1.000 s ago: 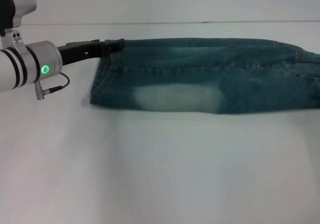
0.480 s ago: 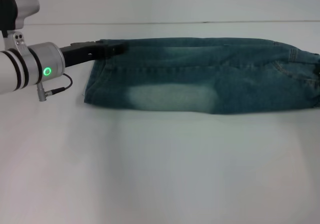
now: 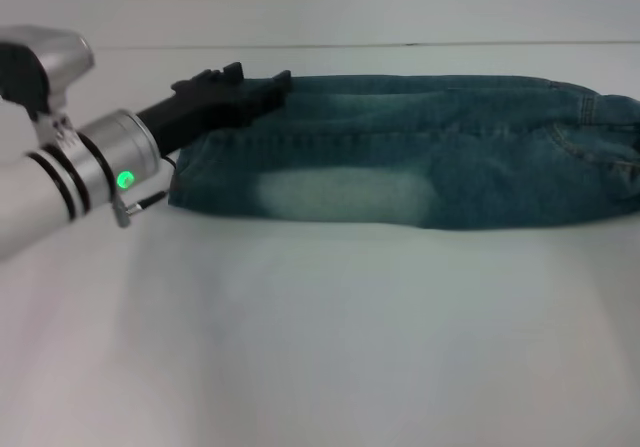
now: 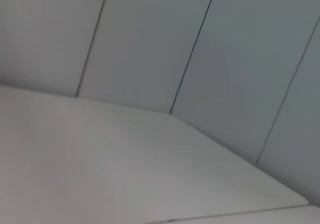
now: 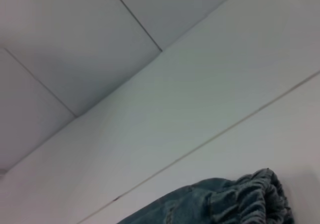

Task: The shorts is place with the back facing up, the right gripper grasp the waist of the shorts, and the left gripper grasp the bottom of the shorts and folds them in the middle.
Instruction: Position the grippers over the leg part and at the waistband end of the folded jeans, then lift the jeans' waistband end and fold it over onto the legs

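The blue-green denim shorts (image 3: 420, 157) lie folded flat across the far part of the white table (image 3: 320, 337), with a pale faded patch toward their left end. My left gripper (image 3: 262, 79), black on a silver wrist with a green ring, rests over the shorts' far left corner, tilted, and its jaws look parted and hold no cloth. The right gripper is out of view. The right wrist view shows the gathered waist edge of the shorts (image 5: 240, 199) close below the camera. The left wrist view shows only table and wall.
A seam in the table top runs just behind the shorts, with a pale panelled wall (image 4: 200, 43) beyond. The shorts' right end reaches the head view's right border.
My left arm has swung and tilted, its gripper sliding right along the shorts' far left corner and staying parted. The shorts have settled flat.
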Robot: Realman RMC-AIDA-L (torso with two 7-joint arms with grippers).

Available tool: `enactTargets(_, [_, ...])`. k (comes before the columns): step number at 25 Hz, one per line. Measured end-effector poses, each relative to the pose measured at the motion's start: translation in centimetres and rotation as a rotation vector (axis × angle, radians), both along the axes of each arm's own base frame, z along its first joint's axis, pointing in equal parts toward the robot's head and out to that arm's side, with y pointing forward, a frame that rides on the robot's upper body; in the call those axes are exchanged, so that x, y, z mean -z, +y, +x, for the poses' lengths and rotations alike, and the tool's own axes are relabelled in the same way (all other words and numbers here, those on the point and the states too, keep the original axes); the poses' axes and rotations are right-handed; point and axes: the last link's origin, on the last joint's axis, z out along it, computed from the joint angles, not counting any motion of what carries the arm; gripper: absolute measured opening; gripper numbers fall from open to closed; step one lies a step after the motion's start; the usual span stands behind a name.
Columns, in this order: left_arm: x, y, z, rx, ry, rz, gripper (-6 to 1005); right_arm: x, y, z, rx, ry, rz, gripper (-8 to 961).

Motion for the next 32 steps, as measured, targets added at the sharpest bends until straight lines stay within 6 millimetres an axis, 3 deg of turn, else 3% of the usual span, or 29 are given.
enactTargets(3, [1.4, -0.7, -0.1, 0.010, -0.007, 0.045, 823, -0.5, -0.4, -0.3, -0.028, 0.018, 0.008, 204])
enactTargets(11, [4.9, -2.2, 0.9, 0.048, 0.042, 0.097, 790, -2.2, -1.9, -1.6, -0.127, 0.120, 0.012, 181])
enactTargets(20, [6.5, -4.2, 2.2, 0.094, 0.055, 0.231, 730, -4.5, -3.1, -3.7, -0.256, 0.206, 0.006, 176])
enactTargets(26, [8.1, -4.7, 2.3, 0.126, 0.232, 0.253, 689, -5.4, -2.9, -5.9, -0.352, 0.243, -0.036, 173])
enactTargets(32, [9.6, -5.0, 3.2, 0.187, 0.286, 0.176, 386, -5.8, -0.8, -9.6, -0.474, 0.245, -0.114, 171])
